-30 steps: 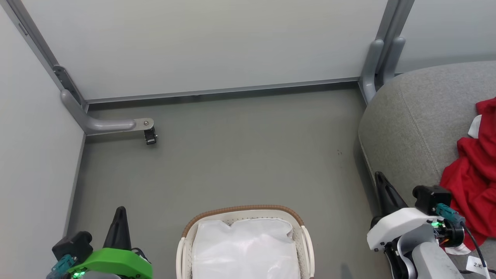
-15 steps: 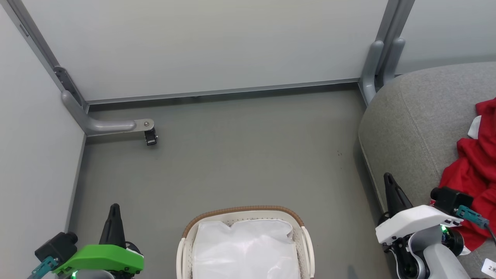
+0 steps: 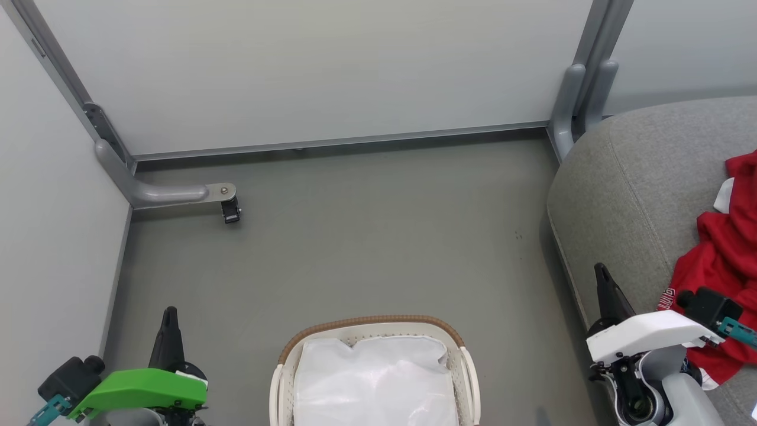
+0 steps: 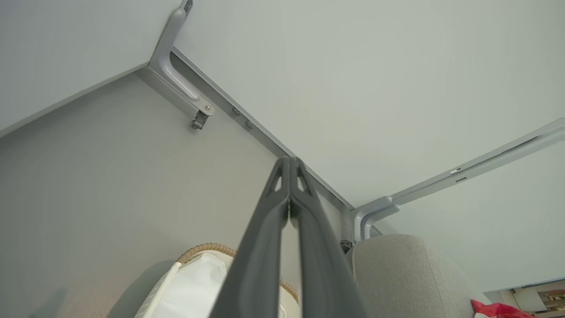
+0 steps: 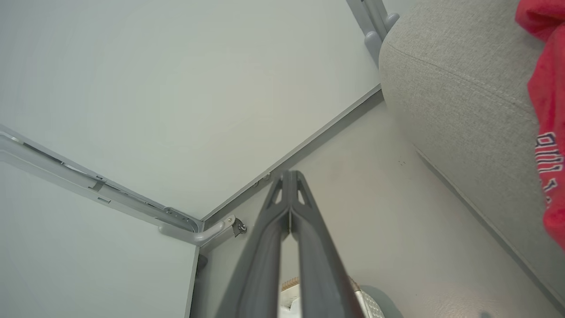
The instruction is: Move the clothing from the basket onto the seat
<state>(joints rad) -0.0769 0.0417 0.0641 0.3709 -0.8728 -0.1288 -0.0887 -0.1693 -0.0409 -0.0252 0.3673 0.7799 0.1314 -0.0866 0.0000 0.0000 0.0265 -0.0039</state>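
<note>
Now, begin at your two claws, both pressed fully shut with nothing between the dark fingers. The left claw points up over the grey floor, beside the off-white perforated plastic basket with the brown woven-look rim. The right claw stands at the near edge of the large rounded seat of grey woven fabric.

By my reading the transfer is done and the step in hand is the retreat, so do it cleanly. Hold both claws closed and empty as you bring the arms to rest. Mind the right wrist: its black camera block sits just over the hem of the cloth. Lift that arm up and away from the seat rather than sliding it sideways, or a cable could snag the fabric and drag it toward the edge. Give the basket a last look. Its inside shows the plain white plastic liner, so I judge it emptied.

The red sports jersey with white panels lies crumpled on the seat, well apart from the basket. It is bunched in soft folds, with a white patch at its upper edge and small white lettering at the hem nearest your right wrist. It runs off the head view's right side, so you cannot tell how far it spreads.
</note>
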